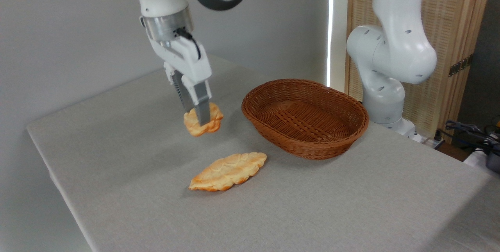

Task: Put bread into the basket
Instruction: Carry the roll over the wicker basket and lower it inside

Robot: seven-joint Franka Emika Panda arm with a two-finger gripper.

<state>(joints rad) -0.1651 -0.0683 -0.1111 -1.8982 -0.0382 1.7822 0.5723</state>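
Note:
The bread (211,124), a small golden-orange roll, hangs in the air above the grey table, left of the basket. My gripper (200,118) is shut on the bread from above, one grey finger crossing its front. The oval brown wicker basket (345,134) stands on the table to the right of the gripper, with nothing inside it.
A longer flat braided bread (228,171) lies on the table below the held roll, in front of the basket. The arm's white base (386,72) rises behind the basket at the right. The table's left edge (50,174) runs diagonally close by.

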